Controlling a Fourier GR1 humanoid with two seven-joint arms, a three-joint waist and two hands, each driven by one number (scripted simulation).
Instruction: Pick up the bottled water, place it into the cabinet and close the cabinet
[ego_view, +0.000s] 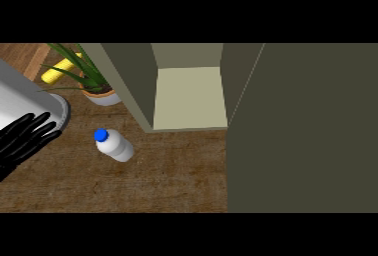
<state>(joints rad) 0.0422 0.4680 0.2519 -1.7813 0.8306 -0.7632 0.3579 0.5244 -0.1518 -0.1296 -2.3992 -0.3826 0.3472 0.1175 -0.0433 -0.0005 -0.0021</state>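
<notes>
As I look steeply down at the desk (148, 185), its brown wood-grain top fills the lower left of my view. My left hand (26, 140) comes in at the left edge, black, its fingers straight and spread, holding nothing. Its fingertips lie against a large pale grey cylinder (26, 97) that slants in from the upper left corner; I cannot tell what that cylinder is. My right hand does not show anywhere.

The bottled water (114, 145) stands on the desk just right of my left hand, apart from it, with bare wood between. It is white with a blue cap, and from above it looks tilted, cap toward the upper left.

Beyond the bottle, up and to the right, stands the cabinet (129, 85), olive-grey, with its opening facing me and a pale cream shelf floor (190, 97) visible inside. The cabinet door (303, 130) is swung open and fills the whole right side of my view as one broad dark olive slab, hiding whatever lies behind it.

Left of the cabinet, near the back of the desk, a potted plant (96, 90) with long green leaves sits in a pale pot, just beside the cylinder. Behind its leaves lies something yellow (59, 70), partly hidden
</notes>
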